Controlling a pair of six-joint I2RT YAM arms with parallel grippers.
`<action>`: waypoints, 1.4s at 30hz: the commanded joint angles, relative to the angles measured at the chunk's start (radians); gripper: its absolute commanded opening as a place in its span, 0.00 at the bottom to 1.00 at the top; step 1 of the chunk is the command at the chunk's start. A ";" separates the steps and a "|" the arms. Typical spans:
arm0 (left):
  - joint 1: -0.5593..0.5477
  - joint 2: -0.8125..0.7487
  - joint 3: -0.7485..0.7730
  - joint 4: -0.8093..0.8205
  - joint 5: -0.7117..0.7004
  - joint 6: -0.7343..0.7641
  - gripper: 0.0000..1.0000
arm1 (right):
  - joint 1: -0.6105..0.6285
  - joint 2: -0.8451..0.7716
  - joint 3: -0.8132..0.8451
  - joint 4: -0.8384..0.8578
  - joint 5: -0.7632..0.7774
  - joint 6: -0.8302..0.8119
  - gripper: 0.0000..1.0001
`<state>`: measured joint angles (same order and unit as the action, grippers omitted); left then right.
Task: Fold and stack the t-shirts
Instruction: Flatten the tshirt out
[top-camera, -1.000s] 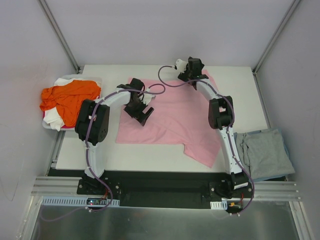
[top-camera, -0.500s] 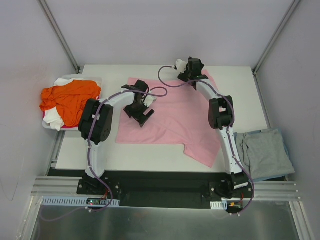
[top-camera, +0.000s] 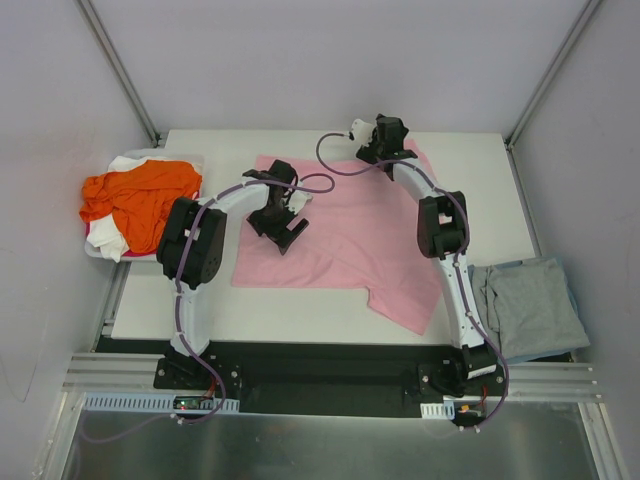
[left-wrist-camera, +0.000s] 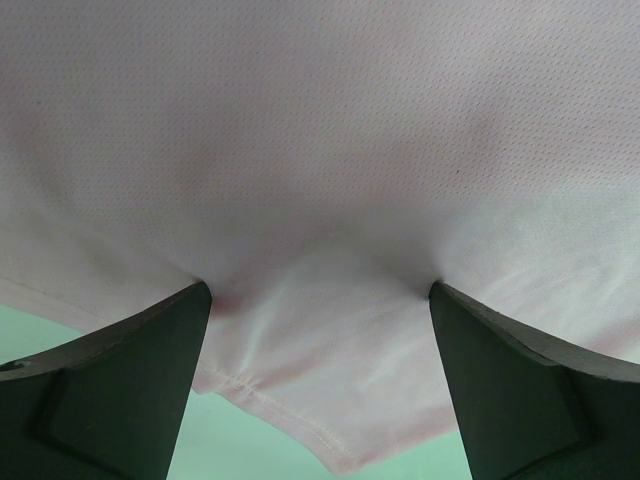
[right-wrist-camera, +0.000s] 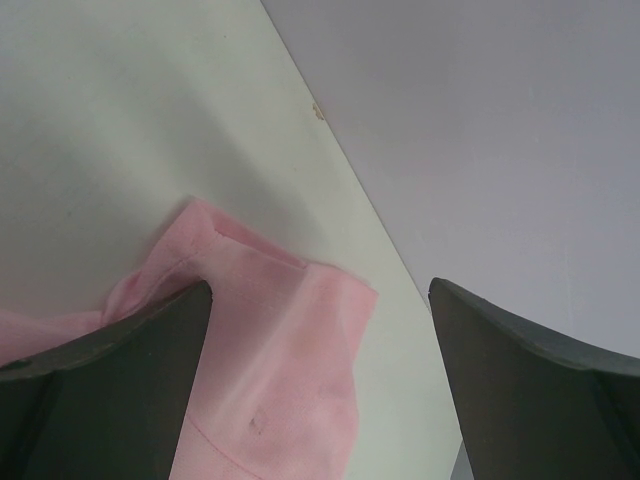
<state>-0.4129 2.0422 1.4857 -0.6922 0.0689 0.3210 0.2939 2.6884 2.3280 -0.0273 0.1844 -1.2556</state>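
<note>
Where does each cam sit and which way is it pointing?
Top: above and behind the arms, looking down at the table; both show whole.
Left wrist: close over the pink shirt, facing down; left gripper open.
Right wrist: at the table's far edge, facing the wall; right gripper open.
Shared: the pink shirt, in all three.

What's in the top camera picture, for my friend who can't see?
A light pink sports-mesh t-shirt lies spread on the white table, with the robot's open left tool and open right tool over it. A crumpled orange t-shirt sits far left, a grey-blue t-shirt at the right.
</note>
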 joint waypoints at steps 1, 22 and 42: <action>-0.009 0.026 -0.025 -0.024 -0.001 -0.014 0.92 | -0.027 0.022 0.002 -0.071 0.016 -0.028 0.97; -0.007 0.007 -0.035 -0.024 -0.007 -0.014 0.91 | -0.064 0.060 0.051 -0.051 0.027 -0.073 0.97; -0.015 0.001 0.004 -0.021 -0.014 -0.003 0.90 | 0.036 0.010 0.087 -0.031 0.026 -0.039 0.97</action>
<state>-0.4194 2.0403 1.4818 -0.6895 0.0689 0.3210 0.2981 2.7125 2.3711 -0.0341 0.2031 -1.3220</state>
